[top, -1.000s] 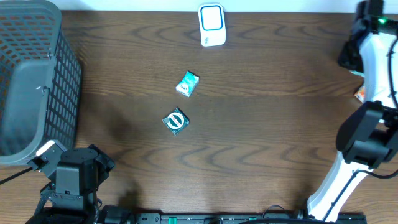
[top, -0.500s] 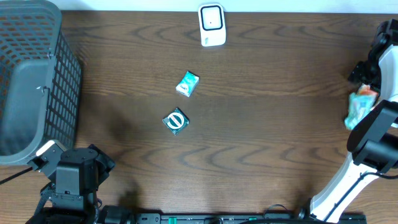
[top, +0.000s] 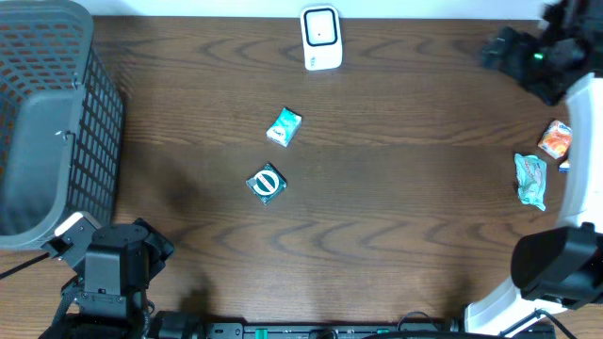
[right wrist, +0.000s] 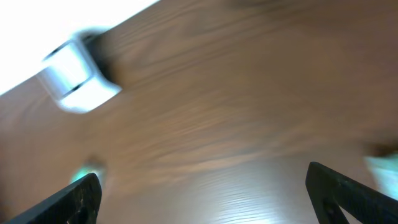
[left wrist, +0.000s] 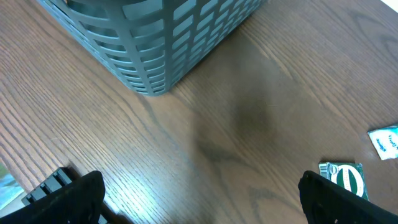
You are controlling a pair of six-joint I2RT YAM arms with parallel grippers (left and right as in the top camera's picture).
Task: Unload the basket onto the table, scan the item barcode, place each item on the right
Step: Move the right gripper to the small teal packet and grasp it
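Observation:
The white barcode scanner [top: 320, 38] stands at the table's back edge; it shows blurred in the right wrist view [right wrist: 78, 78]. Two items lie mid-table: a teal packet [top: 284, 126] and a square green-and-white packet [top: 266, 184], which also shows in the left wrist view [left wrist: 345, 177]. Another teal packet [top: 530, 179] and an orange one [top: 555, 139] lie at the right edge. My right gripper [top: 499, 49] hovers open and empty at the back right, its fingers [right wrist: 348, 196] wide apart. My left gripper [top: 151, 247] rests open and empty at the front left.
A grey mesh basket [top: 47, 122] fills the left side of the table, and its corner sits close ahead of the left gripper [left wrist: 155, 43]. The white body of the right arm [top: 579, 104] runs down the right edge.
The right gripper has opened and let go of a teal packet, which now lies at the right edge. The right arm has swung toward the back. The left arm has not moved.

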